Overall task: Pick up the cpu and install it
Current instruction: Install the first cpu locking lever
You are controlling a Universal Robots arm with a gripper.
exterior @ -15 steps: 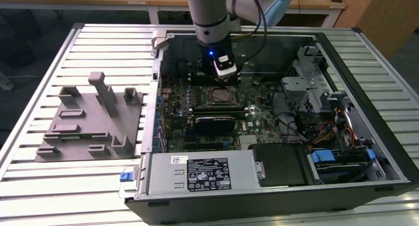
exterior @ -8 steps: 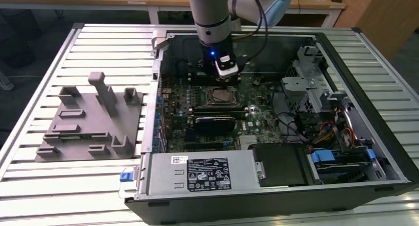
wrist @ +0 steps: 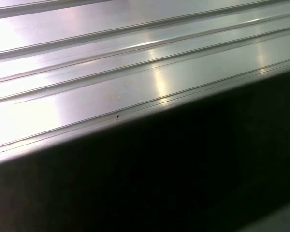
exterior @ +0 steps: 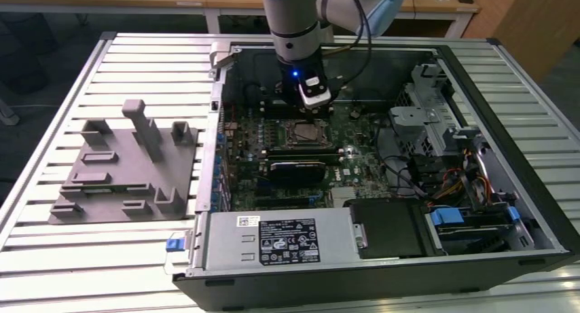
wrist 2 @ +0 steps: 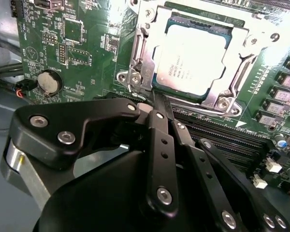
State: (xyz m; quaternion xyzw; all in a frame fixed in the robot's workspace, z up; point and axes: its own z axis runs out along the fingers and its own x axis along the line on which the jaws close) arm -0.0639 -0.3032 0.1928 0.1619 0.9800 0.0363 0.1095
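My claw is nearest, fingers pressed together, holding nothing, just beside the socket frame. The cpu sits seated in that socket on the motherboard.

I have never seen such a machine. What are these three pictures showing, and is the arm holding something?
The exterior view shows a robot arm reaching down into an open computer case that lies on a ribbed metal table. At the exterior view's left, a grey tray with upright posts rests on the table. The two other pictures come from cameras on the arm's wrist. The second wrist view looks past the black gripper, which is shut and holds nothing, at the green motherboard. The cpu, a silvery square chip, already sits in its socket there. The first wrist view shows ribbed metal and a dark edge.
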